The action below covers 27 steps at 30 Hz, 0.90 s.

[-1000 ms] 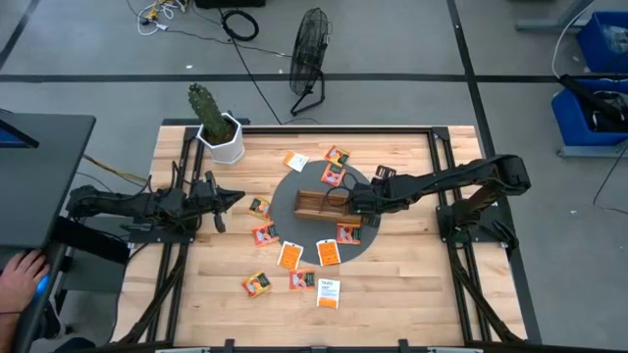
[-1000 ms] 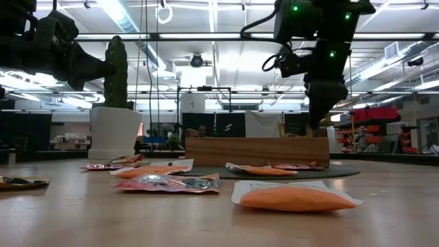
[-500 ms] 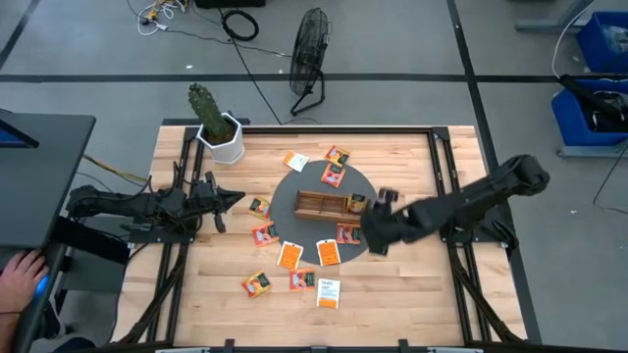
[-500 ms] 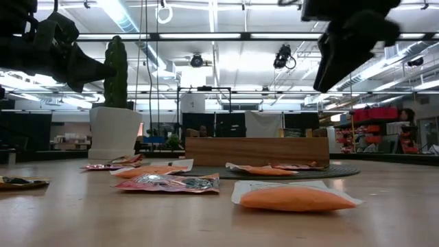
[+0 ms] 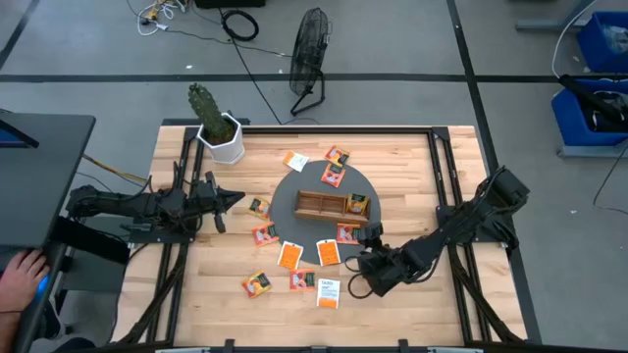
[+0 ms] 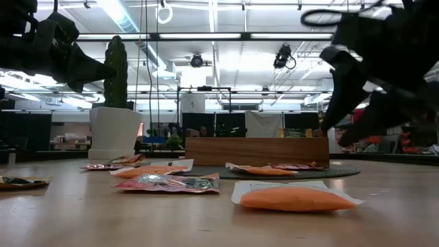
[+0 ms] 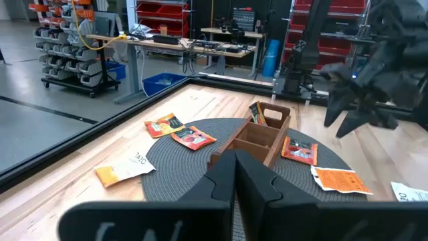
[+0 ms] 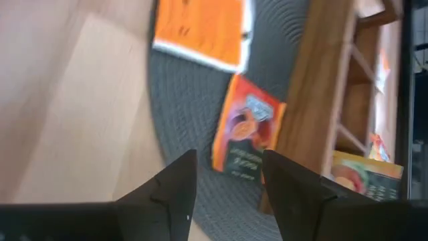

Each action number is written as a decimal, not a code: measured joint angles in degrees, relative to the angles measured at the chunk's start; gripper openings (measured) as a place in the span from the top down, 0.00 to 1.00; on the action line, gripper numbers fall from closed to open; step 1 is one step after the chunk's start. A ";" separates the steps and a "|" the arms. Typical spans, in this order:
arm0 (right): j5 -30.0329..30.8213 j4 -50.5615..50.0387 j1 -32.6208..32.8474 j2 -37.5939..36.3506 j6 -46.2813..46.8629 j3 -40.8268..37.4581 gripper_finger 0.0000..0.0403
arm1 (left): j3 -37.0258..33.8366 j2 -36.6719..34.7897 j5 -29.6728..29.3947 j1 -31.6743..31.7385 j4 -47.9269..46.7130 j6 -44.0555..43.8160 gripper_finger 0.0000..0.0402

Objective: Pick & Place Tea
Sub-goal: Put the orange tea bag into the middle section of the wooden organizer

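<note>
High view | right gripper (image 5: 365, 279) empty, fingers apart, at mat's (image 5: 285, 209) 5 o'clock | left gripper (image 5: 234, 199) closed, idle | step: reaching for next tea bag (image 5: 328, 292) | next: descend, pinch.

a wooden compartment tray (image 5: 321, 204) sits on a round dark woven mat (image 5: 285, 211) near the middle of the wooden table (image 5: 392, 294). a cactus (image 5: 205, 108) stands upright in a white pot (image 5: 228, 145) at the table's far left corner. beyond the table, on the grey floor, a black fan (image 5: 310, 47) stands near loose cables (image 5: 238, 24). blue bins (image 5: 601, 39) sit at the far right. a person's hand (image 5: 18, 270) rests at the left edge, beside a dark desk (image 5: 39, 157).
</note>
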 joint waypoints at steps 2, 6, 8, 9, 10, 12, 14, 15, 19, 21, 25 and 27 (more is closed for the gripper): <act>-0.78 0.05 -0.10 2.26 -1.46 0.00 0.56 | 0.00 0.00 0.00 -0.01 -0.38 -1.15 0.97; 0.79 -0.02 -0.73 5.40 -3.03 0.00 0.56 | 0.00 0.00 0.00 -0.01 -0.68 -1.41 0.97; 2.04 0.13 -1.19 6.28 -3.13 0.00 0.56 | 0.00 0.00 0.00 -0.02 -0.70 -1.40 0.97; 2.61 0.11 -1.39 6.41 -3.11 0.00 0.56 | 0.00 0.00 0.00 -0.02 -0.70 -1.44 0.97; 2.95 0.03 -1.60 6.41 -3.12 0.00 0.56 | 0.00 0.00 0.00 -0.02 -0.70 -1.49 0.97; 3.11 0.18 -2.00 6.41 -3.17 0.00 0.56 | 0.00 0.00 0.00 -0.02 -0.75 -1.55 0.97; 3.14 0.24 -2.50 6.41 -3.38 0.00 0.56 | 0.00 0.00 0.00 -0.02 -0.77 -1.59 0.97; 3.06 0.24 -2.76 6.41 -3.47 0.00 0.56 | 0.00 0.00 0.00 -0.01 -0.77 -1.60 0.97; 3.06 0.31 -3.37 6.41 -3.60 0.00 0.56 | 0.00 0.00 0.00 0.00 -0.79 -1.62 0.97; 3.40 0.68 -3.47 6.41 -4.54 0.00 0.56 | 0.00 0.00 0.00 0.00 -0.81 -1.62 0.97; 1.93 1.98 -4.49 6.41 -4.84 0.00 0.56 | 0.00 0.00 0.00 -0.02 -0.84 -1.62 0.97; 1.50 2.10 -5.16 6.41 -4.89 0.00 0.56 | 0.00 0.00 0.00 -0.01 -0.84 -1.63 0.97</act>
